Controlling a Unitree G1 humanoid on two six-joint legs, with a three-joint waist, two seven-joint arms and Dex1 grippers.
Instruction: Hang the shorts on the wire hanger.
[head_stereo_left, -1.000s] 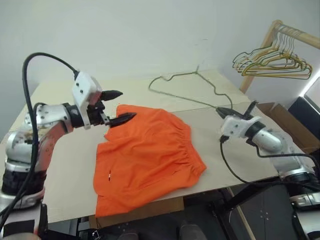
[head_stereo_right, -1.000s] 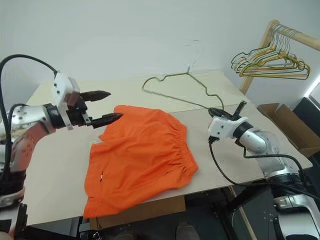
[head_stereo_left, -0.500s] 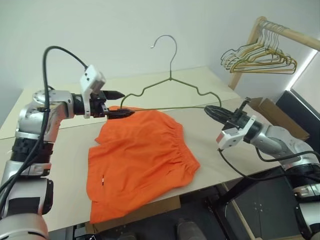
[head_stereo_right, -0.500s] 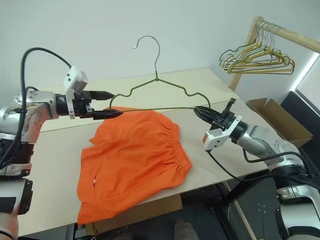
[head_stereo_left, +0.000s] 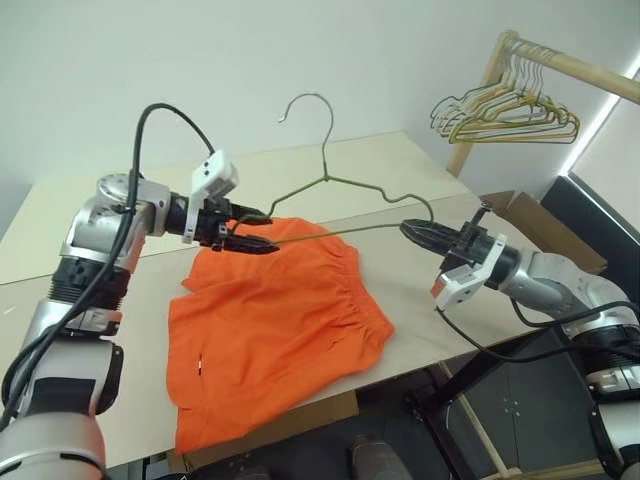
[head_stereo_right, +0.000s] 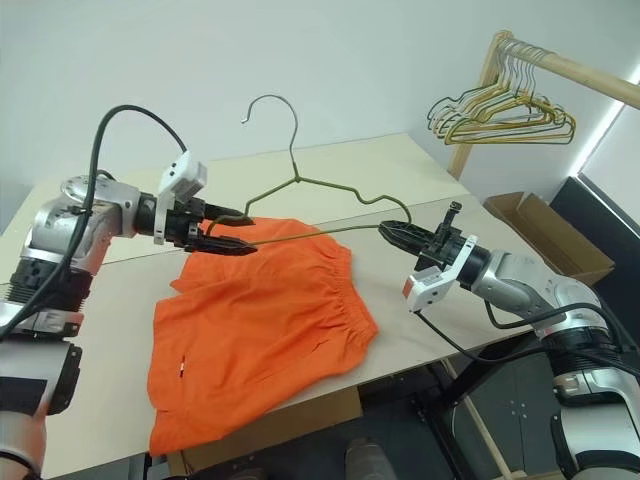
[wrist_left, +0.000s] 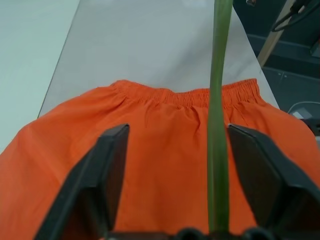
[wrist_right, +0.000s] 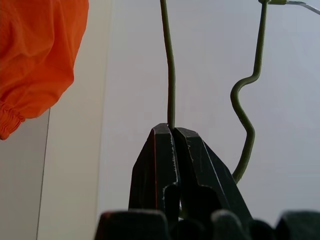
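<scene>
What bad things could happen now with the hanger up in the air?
The thin olive green wire hanger is pinched at one corner by the right gripper, so it might twist or slip. The left gripper has open fingers around the bottom wire and could miss it. The bright orange shorts lie flat on the table and may bunch.
</scene>
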